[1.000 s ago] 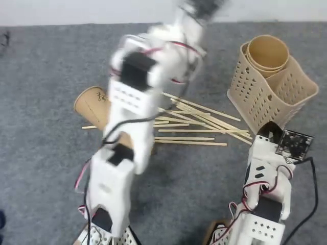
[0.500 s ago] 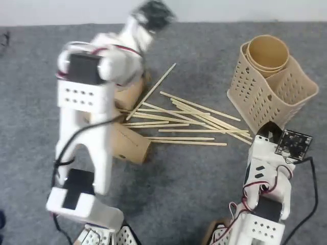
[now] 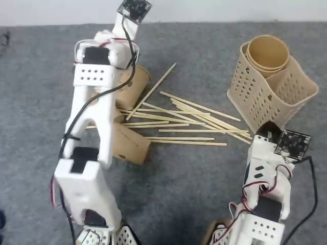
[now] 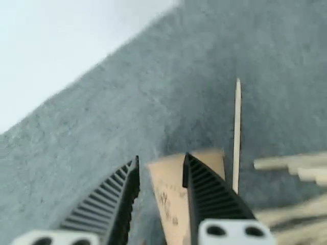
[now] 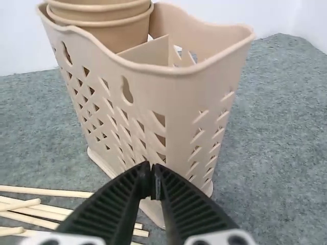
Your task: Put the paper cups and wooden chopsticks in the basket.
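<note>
Basket point(image 3: 286, 97) of perforated beige plastic, wavy-rimmed, upright at the far right, split by a divider, with nested brown paper cups point(image 3: 266, 51) in one compartment. Thin pale wooden chopsticks point(image 3: 194, 125) strewn flat in a loose fan between basket and left arm. Fallen cup point(image 3: 130, 147) on its side beside them; second cup point(image 3: 140, 81), also on its side, at the left gripper point(image 4: 161, 159), black ribbed fingers partly open, cup showing between them. Right gripper point(image 5: 151, 168) pinched closed on nothing, near the basket's foot. Underneath, coarse grey carpet point(image 3: 204, 194); behind, plain white wall point(image 3: 230, 10).
</note>
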